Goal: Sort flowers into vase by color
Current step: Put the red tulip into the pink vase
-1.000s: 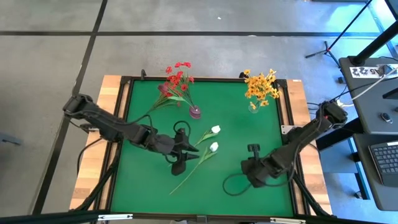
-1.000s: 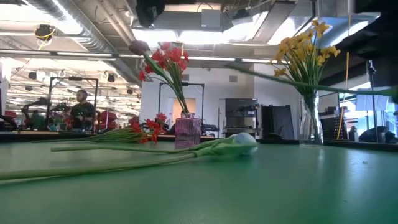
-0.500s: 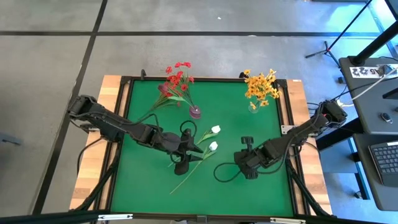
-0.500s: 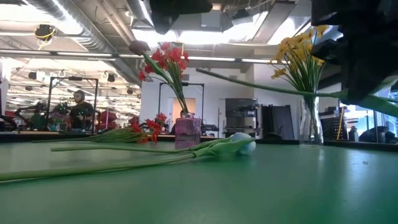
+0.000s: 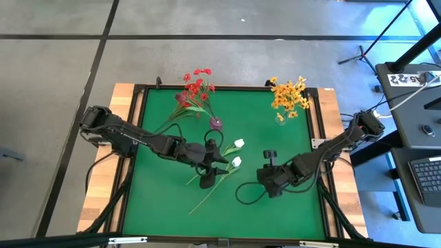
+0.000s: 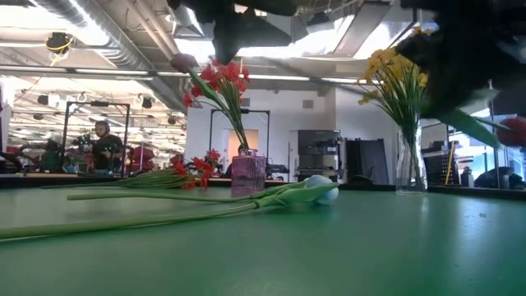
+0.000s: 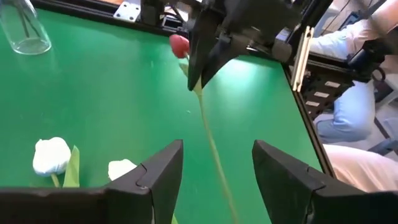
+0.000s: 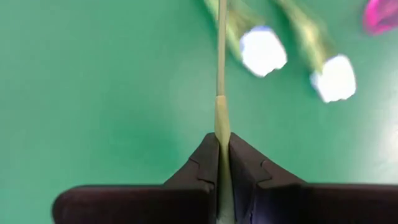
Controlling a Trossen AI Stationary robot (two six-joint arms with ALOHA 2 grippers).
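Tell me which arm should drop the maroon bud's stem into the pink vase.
Left, probably: the left fingers are open astride the stem that the right fingers pinch, and sit nearer the pink vase.

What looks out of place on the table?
A red spray lies flat beside the pink vase, not in it. Two white buds lie loose mid-table. The right gripper holds a maroon bud by its stem.

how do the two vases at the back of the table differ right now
The pink vase is short and tinted, while the clear vase is taller and colourless. The pink vase holds red flowers; the clear vase holds yellow-orange flowers. The pink vase stands toward the back left of the green mat, the clear vase toward the back right. Both stand upright, and neither gripper touches them.
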